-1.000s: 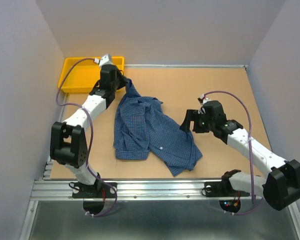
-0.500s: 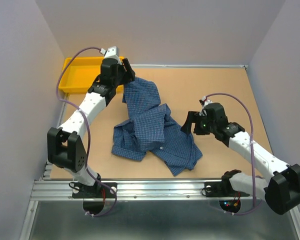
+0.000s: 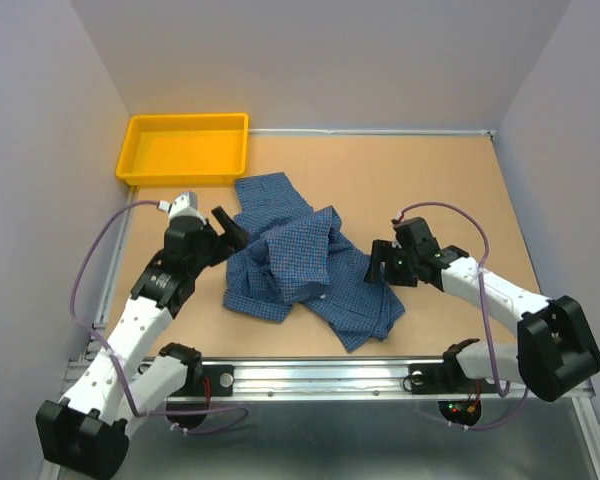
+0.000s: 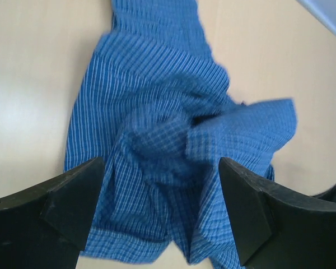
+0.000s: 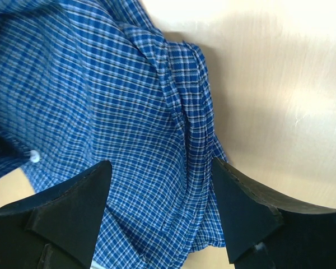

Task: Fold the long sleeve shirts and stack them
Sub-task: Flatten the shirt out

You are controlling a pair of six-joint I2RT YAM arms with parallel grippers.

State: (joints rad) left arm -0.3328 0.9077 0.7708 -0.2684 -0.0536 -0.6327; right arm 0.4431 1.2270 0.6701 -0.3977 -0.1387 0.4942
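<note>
The blue checked shirt [image 3: 300, 265] is being seen lying in a rumpled heap around the middle of the table [image 3: 430, 180]. It is bunched and overlapped on itself. One part is being stretched toward 11 o'clock, ending just beside the yellow tray [image 3: 185, 150]; whether the two are touching cannot be told. No fold is being shown as made yet, so spreading the cloth flat is being judged the step in hand.

The left gripper [image 3: 230, 232] is being held at the heap's 9 o'clock edge with its fingers spread wide. In the wrist view nothing is being pinched, the cloth lying below and beyond them. The right gripper [image 3: 378, 263] is being held at the 3 o'clock edge, fingers likewise apart. A rolled ridge of cloth is being straddled there without being squeezed.

The shirt is being judged light, soft and limp: it will be sagging and dragging when lifted, and no shape will be kept. The layers are being piled loosely, so a deep bite is being reckoned likely to catch several at once. A hold is being advised on a single outer hem or on the rolled ridge at 3 o'clock. The collar cannot be picked out here. The pale button [image 5: 33, 158] is being taken as a mark for the front opening.
</note>
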